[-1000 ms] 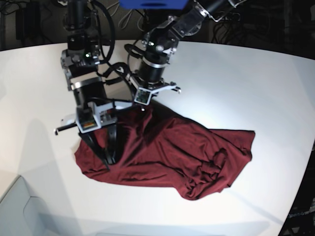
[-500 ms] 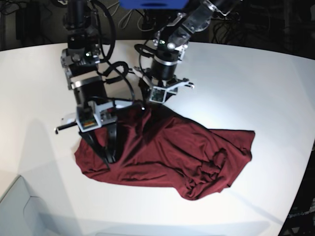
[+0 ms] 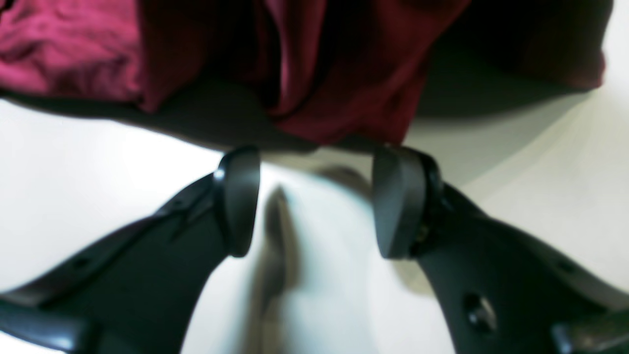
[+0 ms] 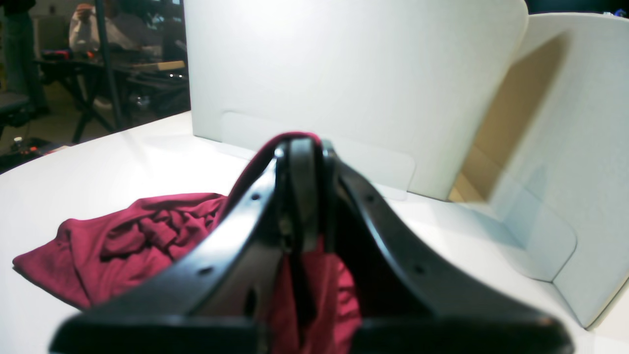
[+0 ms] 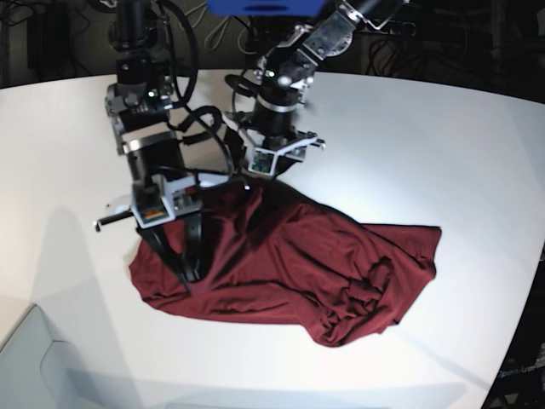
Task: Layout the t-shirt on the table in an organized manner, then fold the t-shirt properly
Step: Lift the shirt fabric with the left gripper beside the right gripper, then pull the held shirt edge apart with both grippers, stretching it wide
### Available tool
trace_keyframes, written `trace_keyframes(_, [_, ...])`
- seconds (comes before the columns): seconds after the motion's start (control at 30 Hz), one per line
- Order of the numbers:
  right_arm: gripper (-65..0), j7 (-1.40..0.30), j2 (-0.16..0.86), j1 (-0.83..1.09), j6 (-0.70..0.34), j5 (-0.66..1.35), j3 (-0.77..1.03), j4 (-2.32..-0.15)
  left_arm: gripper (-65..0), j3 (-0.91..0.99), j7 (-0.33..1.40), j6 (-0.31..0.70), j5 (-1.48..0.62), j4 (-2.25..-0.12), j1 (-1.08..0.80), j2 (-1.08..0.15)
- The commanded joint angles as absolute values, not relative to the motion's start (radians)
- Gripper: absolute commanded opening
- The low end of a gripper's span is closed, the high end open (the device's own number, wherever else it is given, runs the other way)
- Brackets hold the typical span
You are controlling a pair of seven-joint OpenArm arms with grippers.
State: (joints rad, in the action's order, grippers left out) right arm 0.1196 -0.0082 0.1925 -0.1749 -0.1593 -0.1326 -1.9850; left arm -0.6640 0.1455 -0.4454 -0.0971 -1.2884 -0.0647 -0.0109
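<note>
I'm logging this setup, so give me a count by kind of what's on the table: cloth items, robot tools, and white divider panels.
Cloth items: 1, the t-shirt, dark red, crumpled on the table.
Robot tools: 2, the right tool shut on the t-shirt, the left tool open over bare table.
White divider panels: 2, panel one and panel two.
Total: 5.

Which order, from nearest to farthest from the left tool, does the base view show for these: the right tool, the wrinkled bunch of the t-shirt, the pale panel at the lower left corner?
Measured from the left tool:
1. right tool, lower left of it, shut on the t-shirt.
2. wrinkled bunch, lower right of it.
3. pale panel, far lower left corner.
</note>
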Motion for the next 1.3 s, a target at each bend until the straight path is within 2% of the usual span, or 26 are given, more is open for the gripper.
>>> trace_keyframes(0.0, [-65.0, 0.153, -0.008, 0.182, -0.17, -0.154, -0.134, -2.005, -29.4, -0.667, 0.114, -0.447, -0.085, -1.299, -0.051, 0.004])
trace_keyframes(0.2, [-65.0, 0.153, -0.008, 0.182, -0.17, -0.154, -0.134, -2.006, -29.5, -0.667, 0.114, -0.446, -0.085, -1.282, -0.025, 0.024])
trace_keyframes(0.37, [-65.0, 0.153, -0.008, 0.182, -0.17, -0.154, -0.134, -2.005, -35.9, -0.665, 0.114, -0.444, -0.085, -1.244, -0.008, 0.042])
trace_keyframes(0.6, [-65.0, 0.153, -0.008, 0.18, -0.17, -0.154, -0.134, -2.005, -38.9, -0.668, 0.114, -0.444, -0.085, -1.21, 0.018, 0.044])
trace_keyframes(0.63, [-65.0, 0.153, -0.008, 0.18, -0.17, -0.154, -0.134, -2.005, -42.4, -0.668, 0.113, -0.444, -0.085, -1.211, 0.015, 0.045])
trace_keyframes(0.77, [-65.0, 0.153, -0.008, 0.177, -0.17, -0.154, -0.134, -2.005, -64.6, -0.668, 0.114, -0.444, -0.085, -1.214, 0.012, 0.044])
trace_keyframes(0.97, [-65.0, 0.153, -0.008, 0.171, -0.17, -0.156, -0.13, -2.003, -64.2, -0.664, 0.114, -0.444, -0.084, -1.282, -0.047, 0.024])
trace_keyframes(1.27, [-65.0, 0.153, 0.007, 0.171, -0.17, -0.156, -0.127, -2.003, -64.2, -0.656, 0.114, -0.453, -0.085, -1.615, -0.205, -0.203])
